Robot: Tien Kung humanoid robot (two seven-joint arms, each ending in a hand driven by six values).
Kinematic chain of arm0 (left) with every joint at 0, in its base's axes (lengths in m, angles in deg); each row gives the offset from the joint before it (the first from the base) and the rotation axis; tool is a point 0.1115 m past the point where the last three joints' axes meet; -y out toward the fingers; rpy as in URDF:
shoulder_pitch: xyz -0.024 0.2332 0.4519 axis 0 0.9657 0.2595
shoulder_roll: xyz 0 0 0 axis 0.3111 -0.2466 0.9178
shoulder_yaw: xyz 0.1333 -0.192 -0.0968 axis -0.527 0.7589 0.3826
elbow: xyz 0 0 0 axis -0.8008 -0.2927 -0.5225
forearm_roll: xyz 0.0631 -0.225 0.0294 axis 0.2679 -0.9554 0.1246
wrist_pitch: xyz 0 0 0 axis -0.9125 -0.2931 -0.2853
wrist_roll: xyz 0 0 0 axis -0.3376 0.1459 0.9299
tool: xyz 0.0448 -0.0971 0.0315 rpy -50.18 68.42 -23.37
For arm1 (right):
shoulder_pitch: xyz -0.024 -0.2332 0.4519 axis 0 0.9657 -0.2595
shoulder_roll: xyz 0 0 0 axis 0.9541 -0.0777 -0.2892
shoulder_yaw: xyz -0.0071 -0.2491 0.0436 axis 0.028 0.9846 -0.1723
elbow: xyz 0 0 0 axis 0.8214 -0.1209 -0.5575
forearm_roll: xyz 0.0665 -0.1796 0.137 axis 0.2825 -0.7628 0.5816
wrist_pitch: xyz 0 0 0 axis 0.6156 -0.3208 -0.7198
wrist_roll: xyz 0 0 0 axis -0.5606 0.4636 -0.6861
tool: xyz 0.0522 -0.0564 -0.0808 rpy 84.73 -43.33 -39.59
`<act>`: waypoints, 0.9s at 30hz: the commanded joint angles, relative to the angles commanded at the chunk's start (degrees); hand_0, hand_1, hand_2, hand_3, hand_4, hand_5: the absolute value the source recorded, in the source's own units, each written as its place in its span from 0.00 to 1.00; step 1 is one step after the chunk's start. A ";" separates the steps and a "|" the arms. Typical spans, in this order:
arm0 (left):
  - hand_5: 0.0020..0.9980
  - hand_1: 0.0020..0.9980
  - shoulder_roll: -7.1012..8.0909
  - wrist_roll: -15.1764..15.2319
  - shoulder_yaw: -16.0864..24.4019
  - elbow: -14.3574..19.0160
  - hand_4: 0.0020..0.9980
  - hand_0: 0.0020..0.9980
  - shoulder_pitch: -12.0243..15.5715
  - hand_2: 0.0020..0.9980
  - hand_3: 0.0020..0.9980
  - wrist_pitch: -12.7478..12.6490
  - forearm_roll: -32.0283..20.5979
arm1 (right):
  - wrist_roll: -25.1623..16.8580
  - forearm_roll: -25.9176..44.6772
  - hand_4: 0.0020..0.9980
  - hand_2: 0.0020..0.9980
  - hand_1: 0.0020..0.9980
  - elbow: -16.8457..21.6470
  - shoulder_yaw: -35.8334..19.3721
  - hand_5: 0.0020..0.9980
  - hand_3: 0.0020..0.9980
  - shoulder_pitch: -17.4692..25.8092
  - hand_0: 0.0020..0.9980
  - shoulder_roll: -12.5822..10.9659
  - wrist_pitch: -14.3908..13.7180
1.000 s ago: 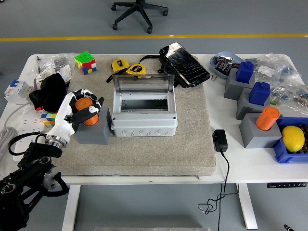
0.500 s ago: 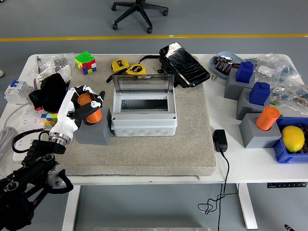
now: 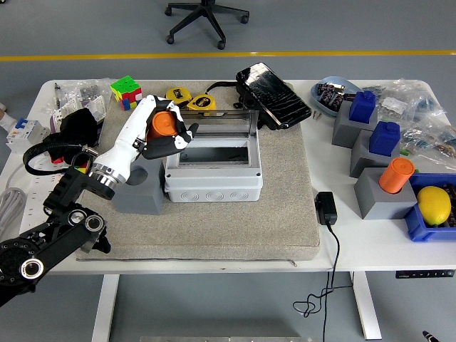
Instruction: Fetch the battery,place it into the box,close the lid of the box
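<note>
The left robot hand [image 3: 162,132] grips the orange battery [image 3: 162,124] over the box [image 3: 213,174] edge; it should move right, then lower before release.

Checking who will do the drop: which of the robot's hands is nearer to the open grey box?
Left. The left hand holds the orange battery at the left end of the grey box, by its raised lid. The right hand is out of view.
</note>
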 joint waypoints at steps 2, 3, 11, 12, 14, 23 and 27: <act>0.00 0.10 -0.50 -2.66 -2.75 -0.18 0.00 0.17 -2.85 0.13 0.20 -0.40 3.02 | 0.01 0.02 0.86 0.65 0.64 0.00 0.06 0.40 0.54 -0.03 0.58 -0.07 -0.03; 0.00 0.10 -0.91 -4.47 -4.21 -0.38 0.00 0.17 -4.56 0.13 0.20 -0.46 4.98 | 0.03 0.01 0.86 0.65 0.64 0.00 0.11 0.40 0.54 -0.07 0.58 -0.13 -0.03; 0.00 0.09 -4.42 -14.63 -12.37 -1.47 0.00 0.17 -12.91 0.12 0.21 0.61 15.02 | 0.15 0.29 0.86 0.65 0.64 -0.07 0.40 0.40 0.54 0.00 0.58 -0.19 -0.05; 0.00 0.09 -4.81 -16.04 -13.10 -1.69 0.00 0.16 -13.45 0.11 0.22 0.87 16.16 | 0.14 0.31 0.86 0.65 0.64 -0.08 0.43 0.40 0.54 0.01 0.58 -0.18 -0.05; 0.00 0.09 -5.99 -19.30 -14.94 -2.62 0.00 0.16 -14.85 0.11 0.22 1.68 18.22 | 0.17 0.37 0.86 0.65 0.64 -0.11 0.63 0.40 0.54 0.03 0.58 -0.17 -0.03; 0.00 0.09 -10.37 -28.90 -19.97 -8.86 0.19 0.16 -18.19 0.11 0.21 2.89 22.01 | 0.09 0.45 0.86 0.65 0.64 -0.07 1.05 0.40 0.54 -0.06 0.58 -0.29 -0.11; 0.17 0.10 -11.93 -30.35 -20.97 -11.16 0.50 0.16 -18.99 0.12 0.22 2.32 21.65 | 0.10 0.54 0.86 0.65 0.64 -0.09 1.26 0.40 0.54 -0.13 0.58 -0.35 -0.09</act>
